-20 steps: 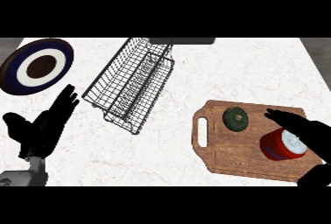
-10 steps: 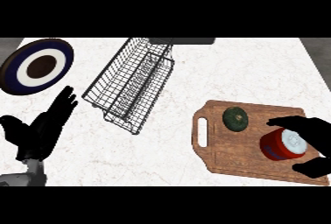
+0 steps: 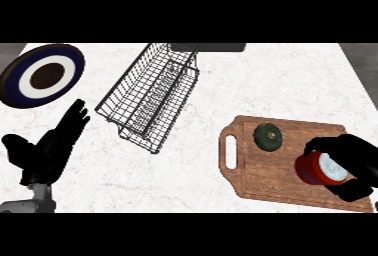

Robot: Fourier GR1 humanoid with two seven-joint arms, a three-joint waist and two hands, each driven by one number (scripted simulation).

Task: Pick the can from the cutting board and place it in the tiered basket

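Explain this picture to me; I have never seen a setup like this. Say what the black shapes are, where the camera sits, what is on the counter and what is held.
The camera sits in a humanoid robot's head and looks steeply down at a white counter. The black shapes are its hands. The left robot hand rests open at the lower left, holding nothing. The right robot hand curls round a red can over a wooden cutting board, near a dark green round item. A wire tiered basket lies in the middle, and a blue and white plate at the upper left.
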